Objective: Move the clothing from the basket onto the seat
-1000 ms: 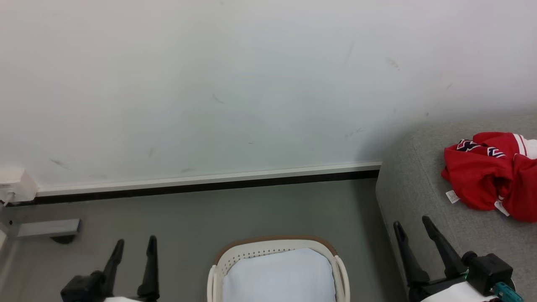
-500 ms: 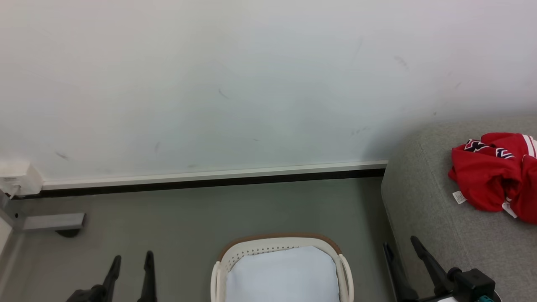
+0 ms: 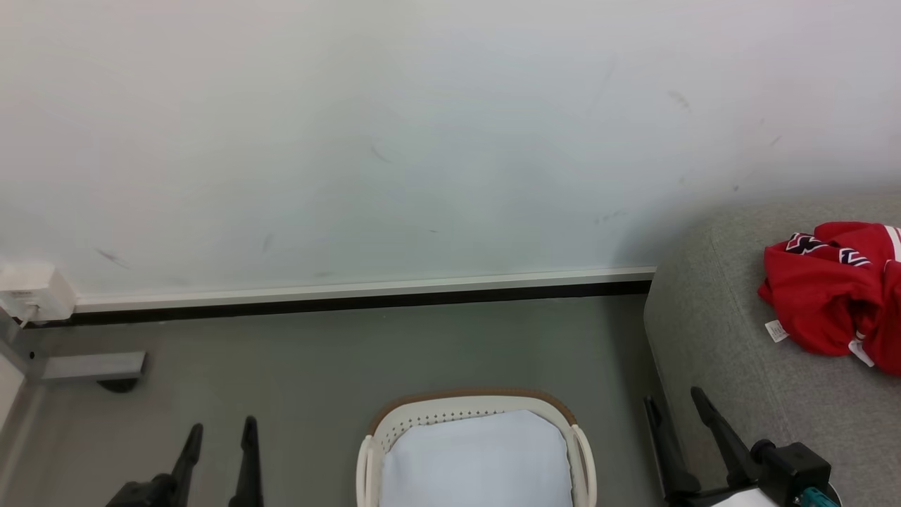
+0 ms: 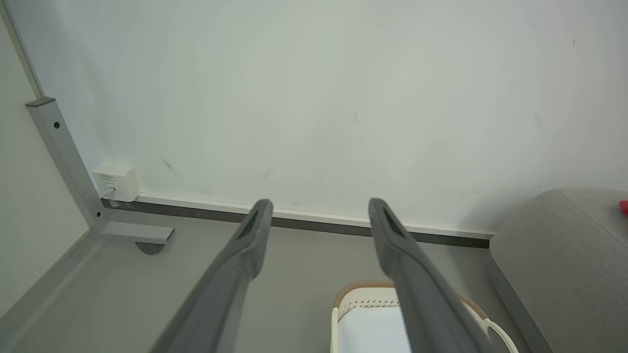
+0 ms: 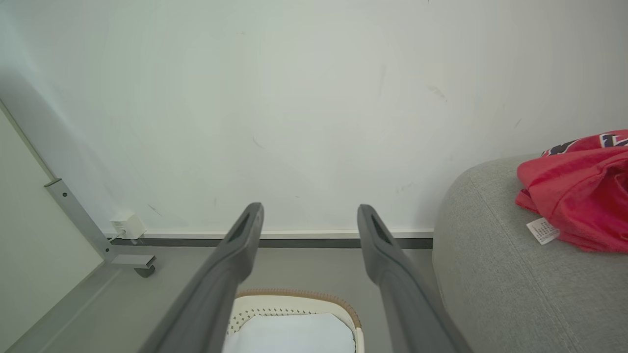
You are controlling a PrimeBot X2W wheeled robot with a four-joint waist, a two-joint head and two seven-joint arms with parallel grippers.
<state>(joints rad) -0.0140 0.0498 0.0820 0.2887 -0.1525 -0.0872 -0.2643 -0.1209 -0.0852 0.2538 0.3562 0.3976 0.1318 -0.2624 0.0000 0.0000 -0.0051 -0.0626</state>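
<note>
Left hand low at left, fingers spread wide, holding nothing; basket on the floor mid-frame has a pale white sheet on top, so a reach in risks grabbing that sheet, and I cannot tell if anything red lies under it. Right hand equally wide and empty, just beside the rounded side of the seat, so a swing rightward could bump the upholstery. Red clothing lies bunched on the seat at far right, partly cut off by the frame edge; a careless pass could drag it off.
</note>
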